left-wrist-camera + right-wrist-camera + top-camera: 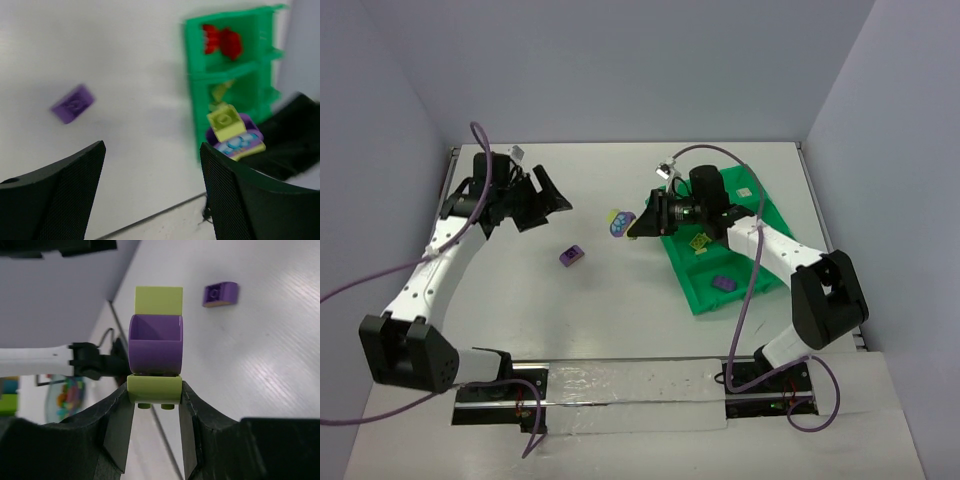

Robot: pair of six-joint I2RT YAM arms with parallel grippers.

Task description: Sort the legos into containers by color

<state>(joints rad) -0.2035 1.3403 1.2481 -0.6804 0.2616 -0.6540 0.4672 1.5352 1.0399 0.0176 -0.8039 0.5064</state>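
Pinching lime-purple lego stack (155, 347), right gripper (155, 399) closed on base; left gripper (151, 150) wide, empty.

- My right claw (155, 405): pads (117, 430) matt black, faintly rough.
- My left claw (152, 190): pads (65, 200) matt black with a fine mesh texture.
- Stack (155, 347) in my right claw: smooth plastic, soft sheen.
- Purple brick (220, 294): smooth, slightly glossy plastic.
- Tray (195, 60): glossy green plastic.
- Table (280, 365): white, satin, faint streaky grain.
- Arm shells (430, 265): smooth white plastic.
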